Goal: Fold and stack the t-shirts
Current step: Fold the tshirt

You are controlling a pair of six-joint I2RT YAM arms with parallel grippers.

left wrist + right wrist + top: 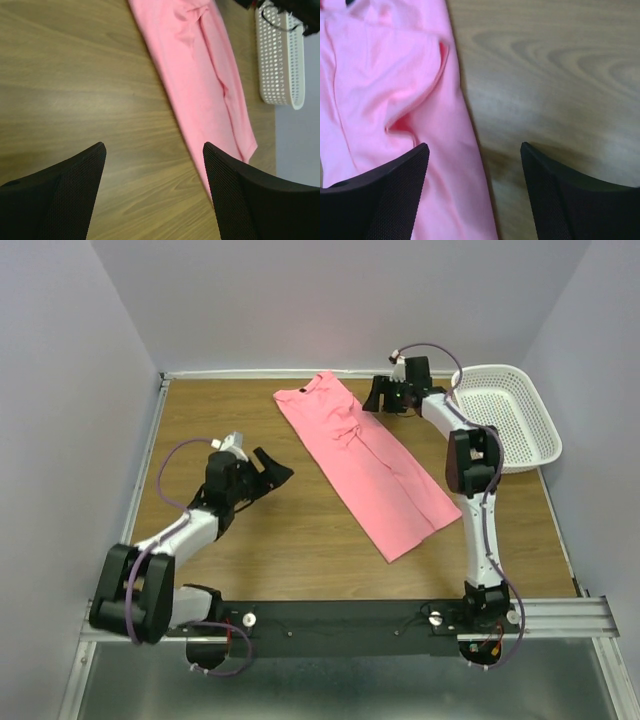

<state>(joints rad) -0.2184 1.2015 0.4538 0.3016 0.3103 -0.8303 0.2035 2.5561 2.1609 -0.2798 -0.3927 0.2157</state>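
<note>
Surface (230,530): brown wood grain, enclosed by pale walls on the left, far and right sides.

Left end effector (270,470): spread wide with nothing between its fingers. It sat on the left half of the surface and pointed toward the shirt, clearly apart from it.

Left wrist view: both black fingers (65,200) stood over bare wood (75,75), and the left end effector (154,147) gaped. The pink cloth (200,75) ran along the right side ahead of the fingertips.

T-shirt (365,465): salmon pink, folded lengthwise into a long narrow strip and lying flat on the surface. It ran diagonally, with its neck end at the far centre and its hem end nearer and to the right. Soft creases and a small bunched fold showed along the upper middle.

Right end effector (378,395): spread, pinching nothing, just beside the far right edge of the shirt near its neck end.

Right wrist view: the right end effector (474,147) straddled the shirt's edge. One finger (380,200) was above the pink cloth (380,85) and the other above bare wood (560,75). I cannot tell whether either finger touched the cloth.

Basket (545,430): white perforated plastic, in the far right corner beside the right arm and apart from the shirt. Its holed wall (280,65) also showed in the left wrist view.
</note>
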